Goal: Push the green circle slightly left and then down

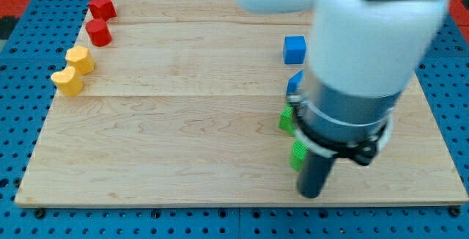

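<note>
The green circle (297,155) shows at the lower right of the board, partly hidden behind my arm. My tip (311,194) rests on the board just right of and below it, close to touching. A second green block (286,119), shape unclear, lies just above the circle and is also partly hidden by the arm.
A blue cube (294,49) and a partly hidden blue block (294,83) lie above the green ones. At the view's upper left stand two red blocks (102,7) (98,32) and two yellow blocks (80,60) (68,81). The wooden board (176,136) ends near the tip.
</note>
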Controlling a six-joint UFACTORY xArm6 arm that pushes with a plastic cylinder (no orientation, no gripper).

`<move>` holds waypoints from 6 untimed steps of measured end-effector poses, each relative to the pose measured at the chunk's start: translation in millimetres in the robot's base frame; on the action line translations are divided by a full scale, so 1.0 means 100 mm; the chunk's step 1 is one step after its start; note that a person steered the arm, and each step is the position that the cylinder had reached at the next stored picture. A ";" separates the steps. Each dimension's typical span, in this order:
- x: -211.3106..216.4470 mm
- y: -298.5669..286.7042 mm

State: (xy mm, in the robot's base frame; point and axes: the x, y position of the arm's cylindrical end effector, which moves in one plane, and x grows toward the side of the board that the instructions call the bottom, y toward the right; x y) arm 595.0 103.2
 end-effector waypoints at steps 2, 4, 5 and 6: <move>-0.36 -0.47; -0.41 0.07; -0.65 -0.30; -0.71 -1.02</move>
State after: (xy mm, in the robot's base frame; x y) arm 523.6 1.1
